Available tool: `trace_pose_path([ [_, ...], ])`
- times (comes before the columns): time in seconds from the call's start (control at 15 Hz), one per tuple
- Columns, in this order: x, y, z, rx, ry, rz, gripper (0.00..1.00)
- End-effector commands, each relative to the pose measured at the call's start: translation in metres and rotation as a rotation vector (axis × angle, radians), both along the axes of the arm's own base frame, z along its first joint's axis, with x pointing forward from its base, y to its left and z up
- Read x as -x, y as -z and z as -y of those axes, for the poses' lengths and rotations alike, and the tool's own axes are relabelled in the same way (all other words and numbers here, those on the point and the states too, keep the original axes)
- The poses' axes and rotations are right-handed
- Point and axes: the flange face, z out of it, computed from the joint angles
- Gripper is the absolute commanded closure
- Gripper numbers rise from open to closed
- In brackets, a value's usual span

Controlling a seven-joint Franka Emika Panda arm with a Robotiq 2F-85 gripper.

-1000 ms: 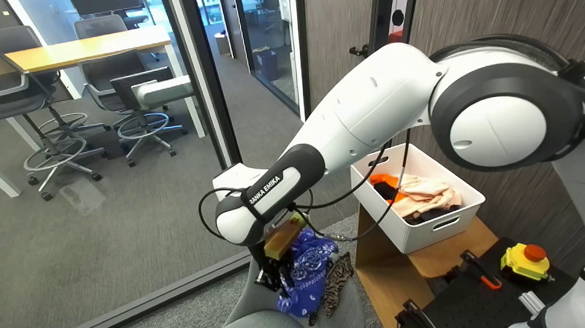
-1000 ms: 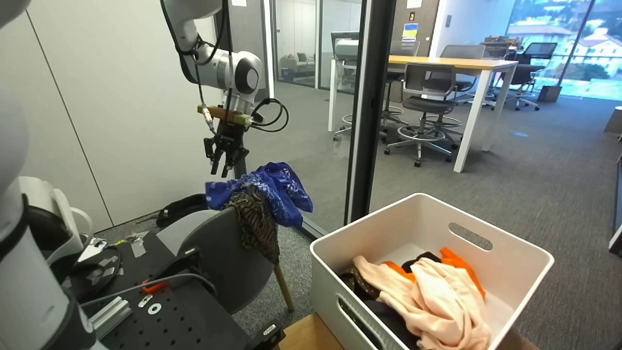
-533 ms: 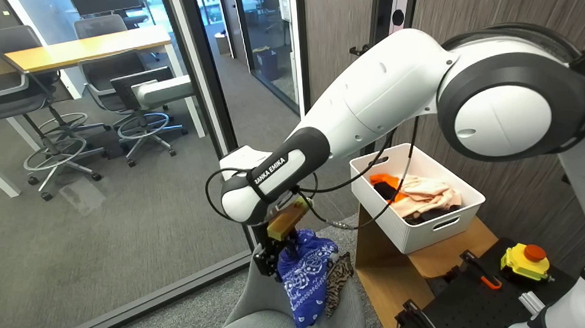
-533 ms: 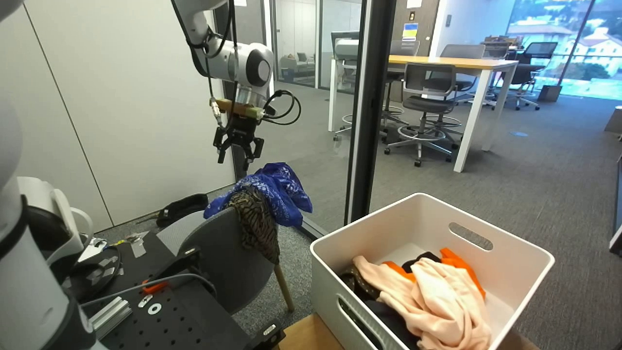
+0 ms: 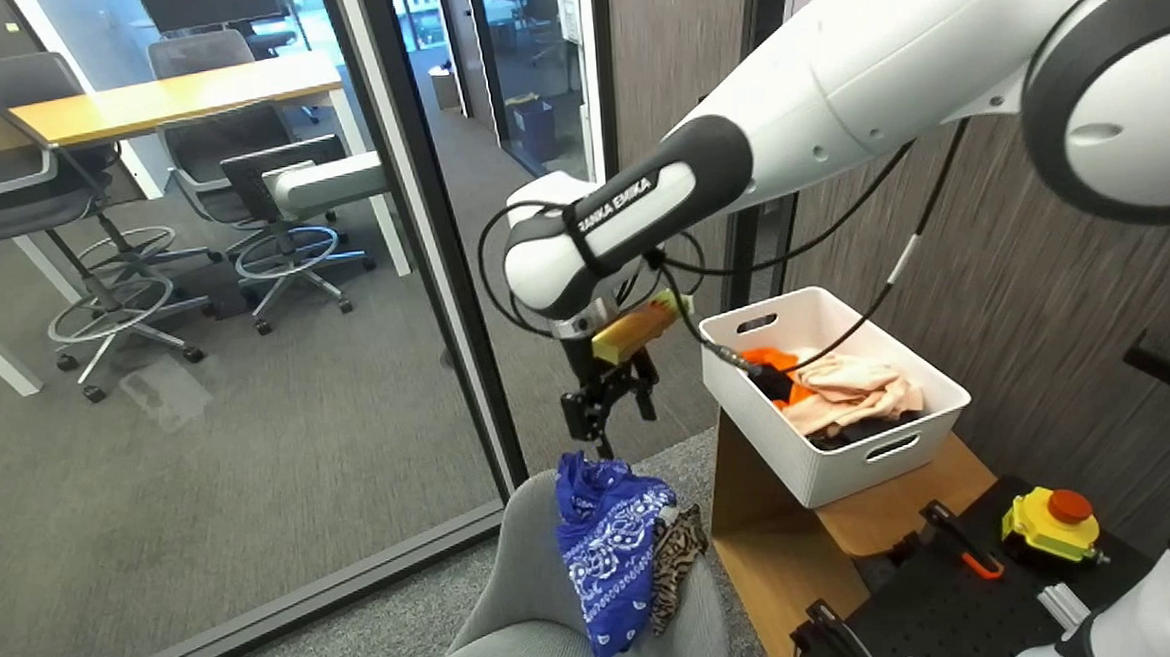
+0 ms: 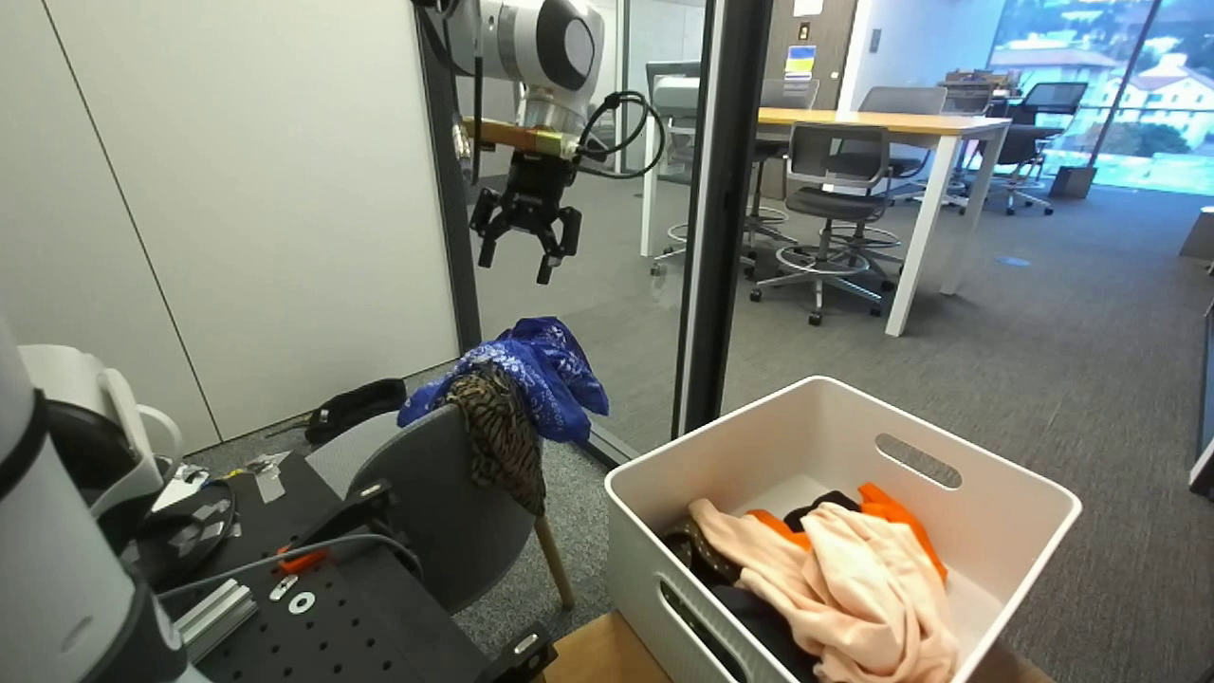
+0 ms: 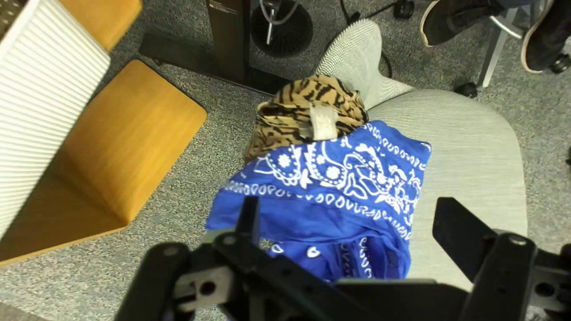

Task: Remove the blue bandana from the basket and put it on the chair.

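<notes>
Draped over the top of the grey chair's (image 5: 528,572) backrest is the blue bandana (image 5: 612,557), its white pattern facing up; in an exterior view the bandana (image 6: 550,379) hangs down on both sides. My gripper (image 5: 626,432) hovers above it, touching nothing. Its fingers are spread wide with nothing between them, as the gripper (image 6: 516,266) also shows from the opposite angle. In the wrist view the bandana (image 7: 330,209) lies below and beyond the gap of the gripper (image 7: 348,203), partly hidden by the linkage. The white basket (image 6: 759,436) stands beside the chair.
A tiger-striped cloth (image 6: 498,432) hangs on the same backrest, next to the bandana. Peach cloth (image 6: 854,579) and orange and dark cloths lie in the basket, which rests on a wooden stand (image 5: 778,579). A glass wall with a dark frame (image 6: 726,218) rises behind the chair.
The fingers have spread wider, and the gripper has risen off the chair toward the basket's side. The bandana's raised end has dropped and now lies down over the backrest.
</notes>
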Motion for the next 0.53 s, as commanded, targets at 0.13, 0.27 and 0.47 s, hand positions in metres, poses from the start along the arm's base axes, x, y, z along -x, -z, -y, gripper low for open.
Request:
trace_pose_path([
  [0.13, 0.041, -0.088, 0.084, 0.01, 0.142, 0.077, 0.0],
  [0.27, 0.06, -0.11, 0.114, 0.011, 0.203, 0.09, 0.0],
  [0.47, 0.088, -0.138, 0.165, -0.005, 0.322, 0.152, 0.0],
])
